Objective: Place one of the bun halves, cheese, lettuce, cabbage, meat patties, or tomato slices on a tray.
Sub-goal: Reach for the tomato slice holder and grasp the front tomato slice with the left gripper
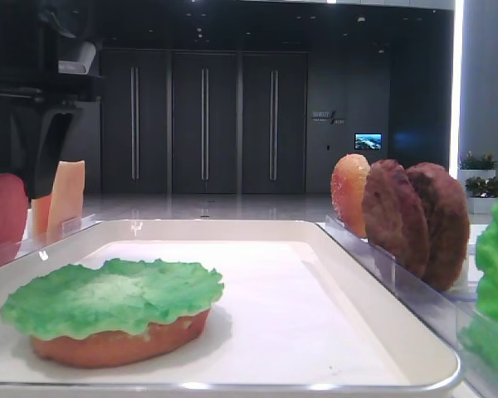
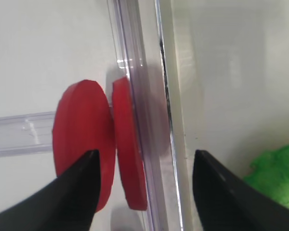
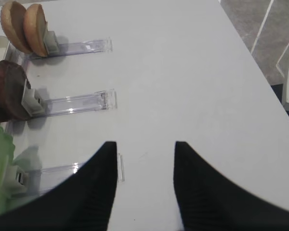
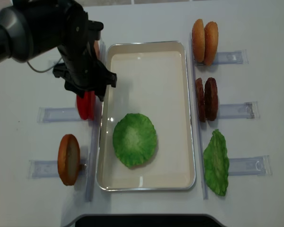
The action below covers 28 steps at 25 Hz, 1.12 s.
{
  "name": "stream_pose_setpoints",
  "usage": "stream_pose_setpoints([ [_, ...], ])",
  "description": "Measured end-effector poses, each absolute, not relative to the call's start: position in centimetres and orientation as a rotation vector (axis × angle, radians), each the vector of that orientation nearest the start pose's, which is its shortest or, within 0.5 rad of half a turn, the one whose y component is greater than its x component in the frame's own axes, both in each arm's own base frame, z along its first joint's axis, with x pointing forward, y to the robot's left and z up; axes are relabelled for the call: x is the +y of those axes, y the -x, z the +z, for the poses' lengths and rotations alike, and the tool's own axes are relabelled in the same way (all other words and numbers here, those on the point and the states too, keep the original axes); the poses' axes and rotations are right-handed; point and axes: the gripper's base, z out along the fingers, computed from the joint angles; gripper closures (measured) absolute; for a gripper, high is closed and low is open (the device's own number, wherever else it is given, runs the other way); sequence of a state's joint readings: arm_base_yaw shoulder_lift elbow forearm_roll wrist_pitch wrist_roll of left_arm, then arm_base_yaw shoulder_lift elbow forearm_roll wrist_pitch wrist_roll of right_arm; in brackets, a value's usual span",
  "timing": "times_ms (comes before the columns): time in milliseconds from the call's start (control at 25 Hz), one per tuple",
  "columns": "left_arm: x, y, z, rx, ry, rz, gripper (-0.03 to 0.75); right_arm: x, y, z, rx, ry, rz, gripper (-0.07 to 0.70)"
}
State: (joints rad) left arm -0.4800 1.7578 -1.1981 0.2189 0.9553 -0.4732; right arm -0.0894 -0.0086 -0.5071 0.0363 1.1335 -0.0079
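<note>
A bun half topped with lettuce (image 4: 134, 139) already lies on the tray (image 4: 146, 52). The left gripper (image 2: 145, 168), jaws apart, hovers over the tomato slices (image 2: 101, 144) beside the tray, none gripped yet.

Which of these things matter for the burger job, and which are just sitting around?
Job: tray, lettuce on a bun half, tomato slices, meat patties, bun halves, open left gripper.
Lying about: clear plastic holders, table.

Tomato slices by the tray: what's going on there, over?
Left gripper open, jaws over the tomato slices, nothing held. Right gripper open, empty. Tray holds lettuce on a bun half. Nothing in the way.
</note>
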Motion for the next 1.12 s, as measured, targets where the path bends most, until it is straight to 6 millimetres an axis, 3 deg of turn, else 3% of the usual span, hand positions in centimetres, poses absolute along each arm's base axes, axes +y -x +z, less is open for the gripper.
stream_pose_setpoints([
  [1120,-14.2,-31.3,19.4,2.935,-0.207,0.211,0.251,0.4,1.0,27.3,2.099,-0.082,-0.015,0.356],
])
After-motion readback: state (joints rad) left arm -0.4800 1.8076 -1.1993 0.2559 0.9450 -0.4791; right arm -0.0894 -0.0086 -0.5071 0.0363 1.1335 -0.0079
